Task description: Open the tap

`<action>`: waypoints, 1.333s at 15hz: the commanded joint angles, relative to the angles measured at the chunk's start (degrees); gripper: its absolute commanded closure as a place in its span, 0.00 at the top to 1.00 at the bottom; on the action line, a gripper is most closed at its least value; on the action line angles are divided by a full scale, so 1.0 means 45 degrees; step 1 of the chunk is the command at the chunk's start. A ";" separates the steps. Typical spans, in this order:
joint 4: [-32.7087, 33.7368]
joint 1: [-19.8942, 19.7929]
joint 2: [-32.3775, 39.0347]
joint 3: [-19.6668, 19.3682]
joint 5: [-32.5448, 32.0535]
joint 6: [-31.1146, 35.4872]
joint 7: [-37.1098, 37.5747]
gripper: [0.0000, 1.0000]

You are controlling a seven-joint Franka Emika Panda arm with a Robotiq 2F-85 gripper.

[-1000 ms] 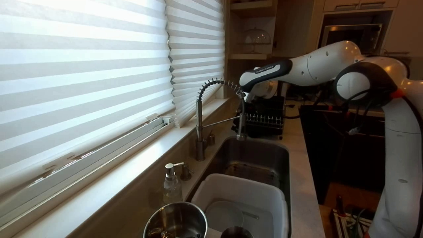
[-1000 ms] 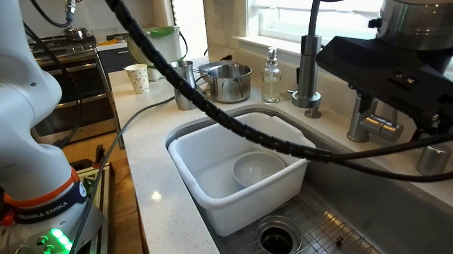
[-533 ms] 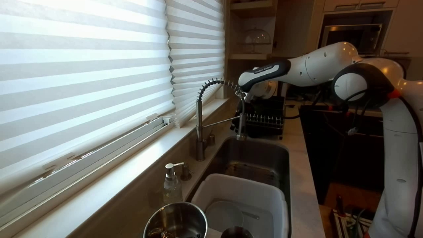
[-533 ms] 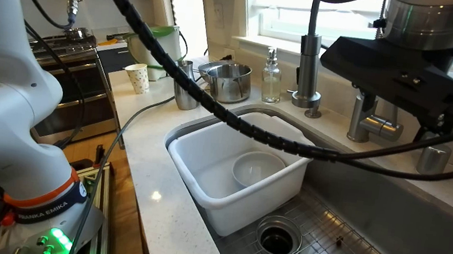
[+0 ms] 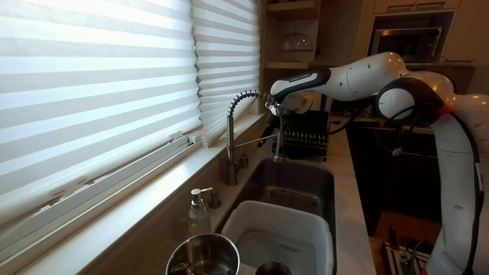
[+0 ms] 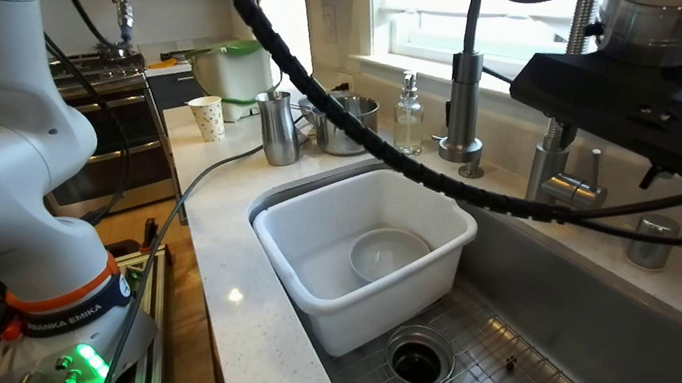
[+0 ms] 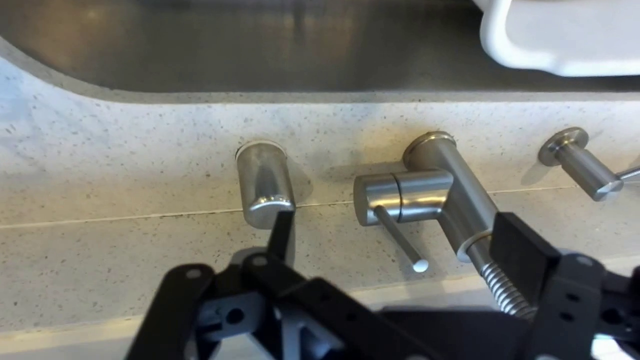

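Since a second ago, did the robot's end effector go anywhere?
Yes. The end effector moved: in an exterior view, it shifted right in the picture, away from the tap's spray head.

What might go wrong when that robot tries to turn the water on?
The lever is thin, so the open tool might miss it or slip off. In the wrist view one finger overlaps the spring of the tap; drifting sideways, it might knock it, though the gap can't be judged. In an exterior view the thick black cable sags below the spray head, so it might snag there.
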 commanded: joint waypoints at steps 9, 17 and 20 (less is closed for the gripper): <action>0.2829 -0.0980 0.2582 0.1050 0.2194 -0.0813 -0.0593 1.00; 0.3766 -0.0932 0.3420 0.1275 0.2159 -0.0426 -0.0525 1.00; 0.3972 -0.0910 0.3539 0.1278 0.2027 -0.0349 -0.0539 1.00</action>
